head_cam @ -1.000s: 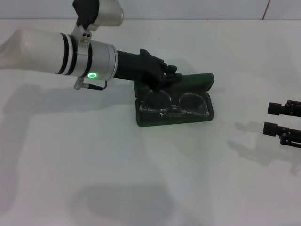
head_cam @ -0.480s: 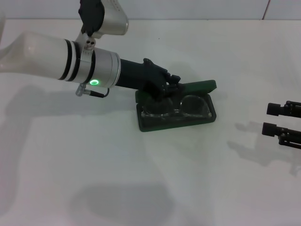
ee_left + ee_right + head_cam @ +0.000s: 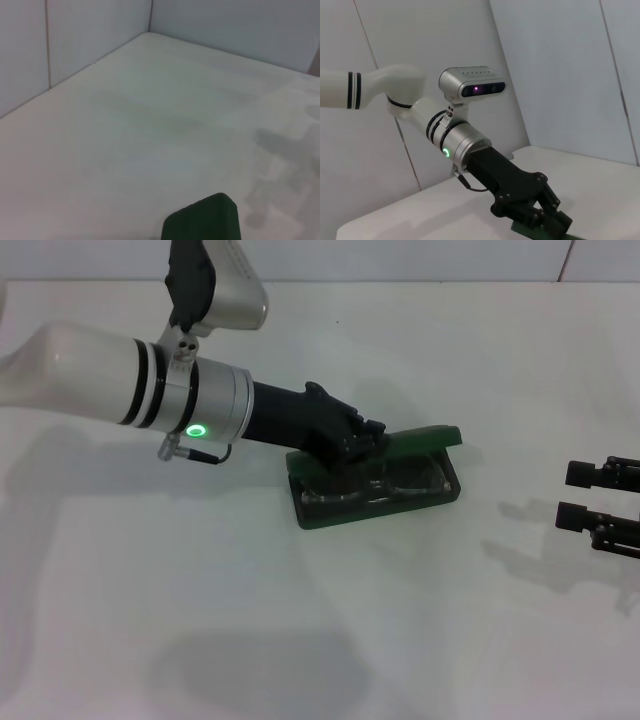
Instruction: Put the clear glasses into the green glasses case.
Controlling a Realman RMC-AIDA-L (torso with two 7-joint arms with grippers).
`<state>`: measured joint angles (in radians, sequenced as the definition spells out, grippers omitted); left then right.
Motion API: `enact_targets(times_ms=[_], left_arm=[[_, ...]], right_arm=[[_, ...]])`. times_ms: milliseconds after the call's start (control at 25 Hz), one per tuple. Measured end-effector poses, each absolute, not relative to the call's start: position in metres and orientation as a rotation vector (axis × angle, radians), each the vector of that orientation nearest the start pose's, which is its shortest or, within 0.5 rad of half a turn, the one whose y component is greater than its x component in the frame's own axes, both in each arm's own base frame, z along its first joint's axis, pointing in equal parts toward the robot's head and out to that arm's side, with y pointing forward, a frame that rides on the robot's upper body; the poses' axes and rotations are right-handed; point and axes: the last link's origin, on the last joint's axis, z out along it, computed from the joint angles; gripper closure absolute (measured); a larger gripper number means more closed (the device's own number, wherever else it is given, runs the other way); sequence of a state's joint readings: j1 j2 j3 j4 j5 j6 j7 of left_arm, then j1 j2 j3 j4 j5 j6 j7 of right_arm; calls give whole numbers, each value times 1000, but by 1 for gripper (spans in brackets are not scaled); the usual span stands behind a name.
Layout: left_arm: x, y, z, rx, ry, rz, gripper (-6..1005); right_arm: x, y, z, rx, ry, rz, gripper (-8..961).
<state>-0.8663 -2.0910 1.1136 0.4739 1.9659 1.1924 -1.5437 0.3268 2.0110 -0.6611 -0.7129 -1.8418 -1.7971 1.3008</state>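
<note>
The green glasses case (image 3: 335, 512) lies mid-table with its lid (image 3: 425, 436) tipped low over the base, leaving a narrow gap. Inside, the clear glasses (image 3: 405, 481) lie on the dark lining, their lenses partly showing beneath the lid. My left gripper (image 3: 366, 441) rests on the lid's middle, fingers together, pressing on it. The right wrist view shows that gripper (image 3: 547, 210) from the front, on top of the green lid (image 3: 547, 231). A corner of the lid (image 3: 202, 221) shows in the left wrist view. My right gripper (image 3: 580, 494) is parked open at the table's right edge.
The white table (image 3: 300, 620) is walled by pale panels (image 3: 75, 40) at the back and the side. Nothing else stands near the case.
The lid has swung from upright down toward the base under my left gripper, which moved down and slightly right. The right arm has not moved.
</note>
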Motion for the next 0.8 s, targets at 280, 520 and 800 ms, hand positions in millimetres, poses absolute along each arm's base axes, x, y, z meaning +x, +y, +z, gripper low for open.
enact_targets(times_ms=[280, 520, 800], left_arm=[[-175, 382, -85, -2966, -482, -313, 890], [-177, 374, -91, -2998, -485, -314, 892], [-176, 362, -100, -3041, -462, -326, 890]], right_arm=[[298, 271, 51, -2651, 565, 890, 367], [298, 271, 51, -2652, 565, 891, 364], [299, 271, 51, -2651, 566, 890, 360]])
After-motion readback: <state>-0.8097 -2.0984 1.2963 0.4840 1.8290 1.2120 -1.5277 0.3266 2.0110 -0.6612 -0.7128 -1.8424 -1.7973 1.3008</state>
